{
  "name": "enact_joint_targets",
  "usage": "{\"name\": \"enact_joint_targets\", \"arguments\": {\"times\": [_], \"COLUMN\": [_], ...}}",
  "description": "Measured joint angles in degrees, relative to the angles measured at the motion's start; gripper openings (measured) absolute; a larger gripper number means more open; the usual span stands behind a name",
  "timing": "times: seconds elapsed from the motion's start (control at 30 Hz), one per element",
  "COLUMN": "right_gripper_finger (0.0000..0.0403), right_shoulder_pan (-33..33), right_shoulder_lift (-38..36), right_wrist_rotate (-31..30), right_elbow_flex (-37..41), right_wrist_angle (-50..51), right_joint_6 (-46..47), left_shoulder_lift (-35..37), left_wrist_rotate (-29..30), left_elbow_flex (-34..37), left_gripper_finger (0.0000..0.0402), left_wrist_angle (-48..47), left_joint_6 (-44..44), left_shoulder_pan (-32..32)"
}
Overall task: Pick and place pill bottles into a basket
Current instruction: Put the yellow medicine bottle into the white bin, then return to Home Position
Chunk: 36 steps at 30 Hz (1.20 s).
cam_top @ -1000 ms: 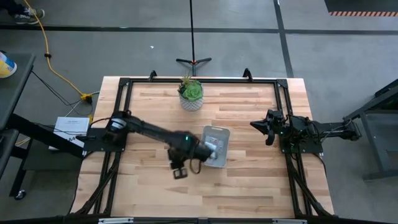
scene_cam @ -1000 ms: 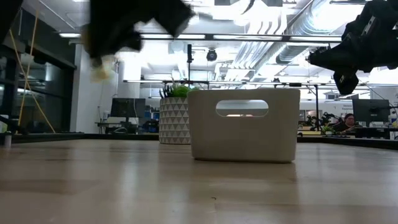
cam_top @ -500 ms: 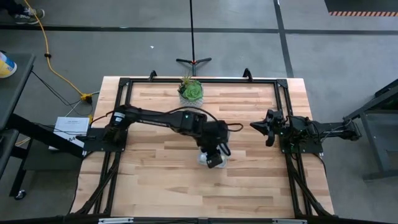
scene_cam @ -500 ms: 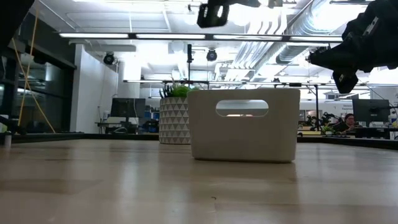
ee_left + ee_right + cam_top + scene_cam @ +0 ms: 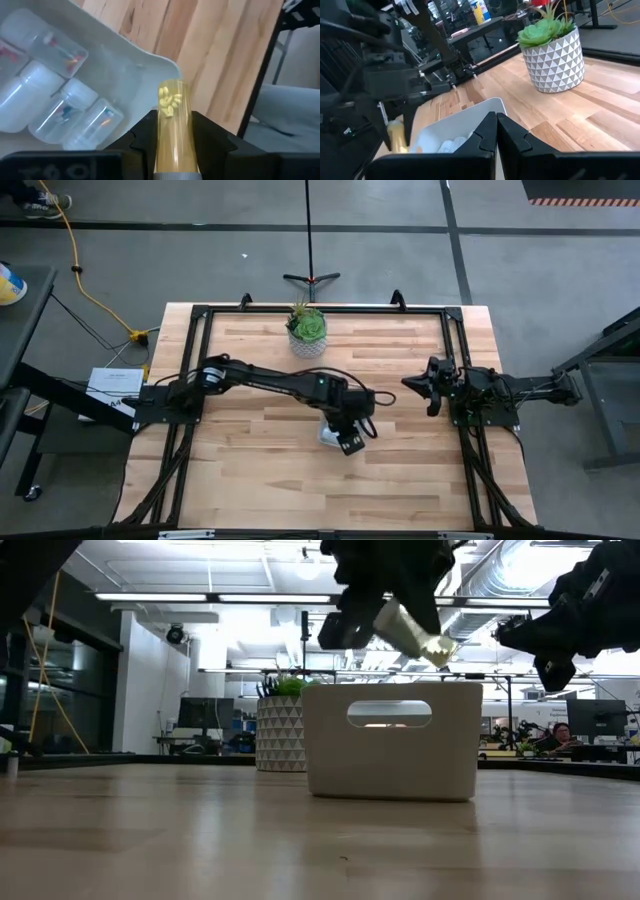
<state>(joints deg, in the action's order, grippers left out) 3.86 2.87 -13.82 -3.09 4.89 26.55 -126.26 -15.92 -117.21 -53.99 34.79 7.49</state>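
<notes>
My left gripper (image 5: 346, 436) hangs over the pale basket (image 5: 390, 755) and is shut on a yellowish translucent pill bottle (image 5: 172, 107) with yellow pills inside. In the low view the bottle (image 5: 412, 633) slants just above the basket's rim. Several whitish pill bottles (image 5: 55, 100) lie on the basket's floor. In the high view the arm hides most of the basket (image 5: 327, 433). My right gripper (image 5: 410, 383) is shut and empty, above the table's right side. My left gripper pinches the bottle's body (image 5: 163, 131) between its two fingers (image 5: 145, 134), one on each side. The fingers lie along the bottle and slant down from above. The bottle's far end (image 5: 170, 92) sticks out past the fingertips. It is tilted and clear of the basket.
A green plant in a white patterned pot (image 5: 307, 330) stands at the table's far edge, behind the basket. Black frame rails (image 5: 200, 320) run along the table's sides. Bare wood lies near the front edge.
My left gripper has carried the yellowish bottle toward the table's right edge, from the basket's near left side to over the basket. It has stayed at about the same height, with the bottle now tilted. The basket has stayed put.
</notes>
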Motion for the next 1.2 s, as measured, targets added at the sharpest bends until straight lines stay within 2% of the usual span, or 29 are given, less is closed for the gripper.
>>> {"name": "enact_joint_targets", "arguments": {"times": [0.23,0.47,0.8,0.93,1.0,1.2], "right_gripper_finger": [0.0,0.0,0.0,0.0,0.0,0.0], "right_shoulder_pan": [0.0,0.0,0.0,0.0,0.0,0.0], "right_shoulder_lift": [0.1,0.1,0.1,0.1,0.1,0.1], "right_wrist_rotate": [0.7,0.8,0.8,0.8,0.8,1.1], "right_elbow_flex": [0.0,0.0,0.0,0.0,0.0,0.0], "right_wrist_angle": [0.0,0.0,0.0,0.0,0.0,0.0], "right_joint_6": [0.0,0.0,0.0,0.0,0.0,0.0], "left_shoulder_lift": [-3.2,-4.2,-4.2,-3.4,-1.5,4.8], "left_wrist_rotate": [2.0,0.9,-4.6,-4.9,-2.6,10.4], "left_elbow_flex": [0.0,0.0,0.0,-1.9,-4.6,-9.3], "left_gripper_finger": [0.0145,0.0148,0.0238,0.0252,0.0246,0.0201], "left_wrist_angle": [0.6,-0.1,2.1,4.0,7.5,14.5], "left_joint_6": [0.2,-1.2,-2.4,-5.5,-8.8,-19.7], "left_shoulder_pan": [-0.2,-1.5,-2.3,-3.1,-3.5,-3.8]}}
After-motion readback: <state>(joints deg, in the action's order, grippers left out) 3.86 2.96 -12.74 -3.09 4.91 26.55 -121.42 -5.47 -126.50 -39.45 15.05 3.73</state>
